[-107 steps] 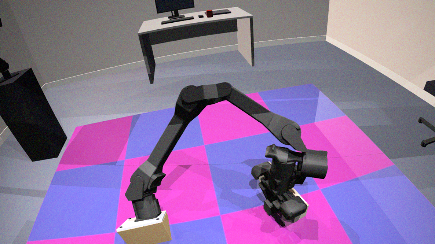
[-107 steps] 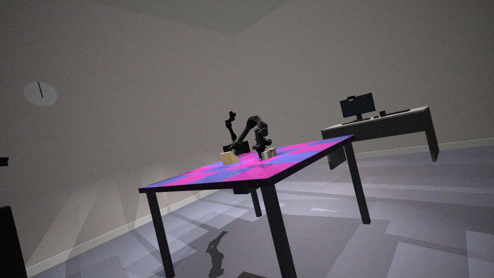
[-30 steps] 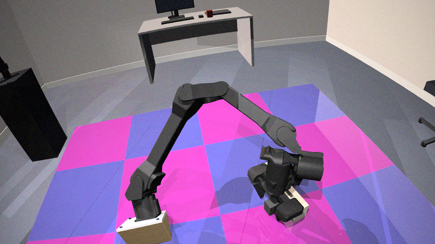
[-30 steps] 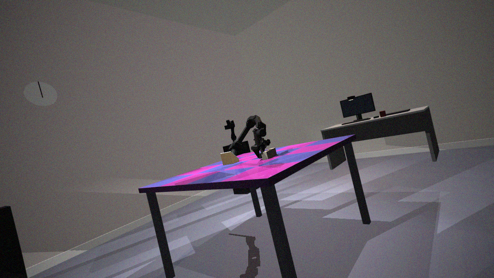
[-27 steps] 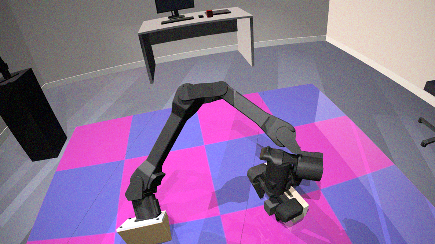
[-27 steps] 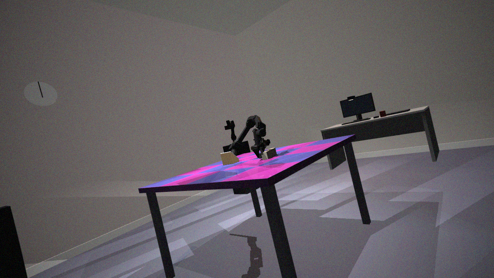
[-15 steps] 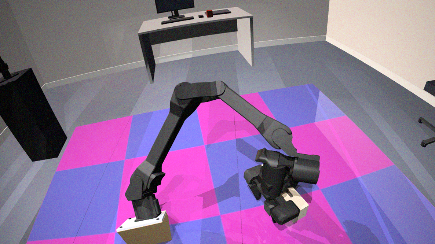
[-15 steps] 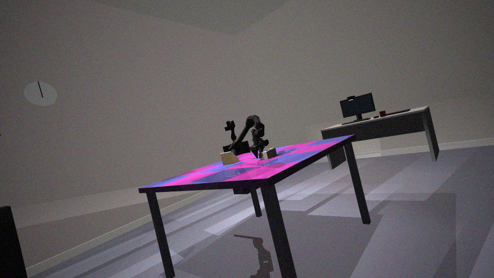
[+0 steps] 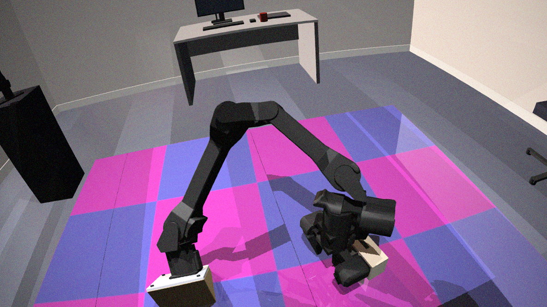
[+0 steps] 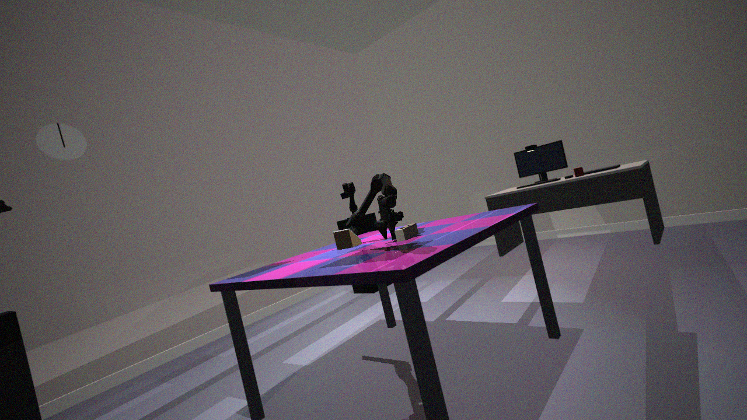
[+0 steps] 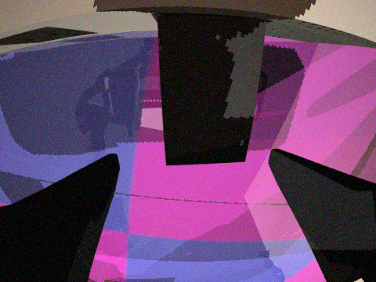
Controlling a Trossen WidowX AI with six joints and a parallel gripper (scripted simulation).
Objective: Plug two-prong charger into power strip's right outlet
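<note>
The cream power strip (image 9: 378, 268) (image 10: 408, 232) lies on the table. Its shaded brown edge shows at the top of the wrist view (image 11: 204, 5). A dark block (image 11: 200, 86), which looks like the charger, extends from under that edge toward me. Its prongs are hidden, and I cannot tell whether they are in an outlet or which one. My gripper (image 9: 333, 257) (image 10: 389, 238) (image 11: 197, 159) is open and empty beside the strip. In the wrist view its fingertips stand wide apart on either side of the block's near end, touching nothing. The arm hides the charger in the top view.
The arm's base stands on a wooden box (image 9: 182, 299) (image 10: 344, 239) with a white top. The table (image 9: 97, 247) has a pink and blue checkered top. Beyond it are a desk (image 9: 247, 29) with a monitor, a black pedestal (image 9: 35, 150) and part of a chair.
</note>
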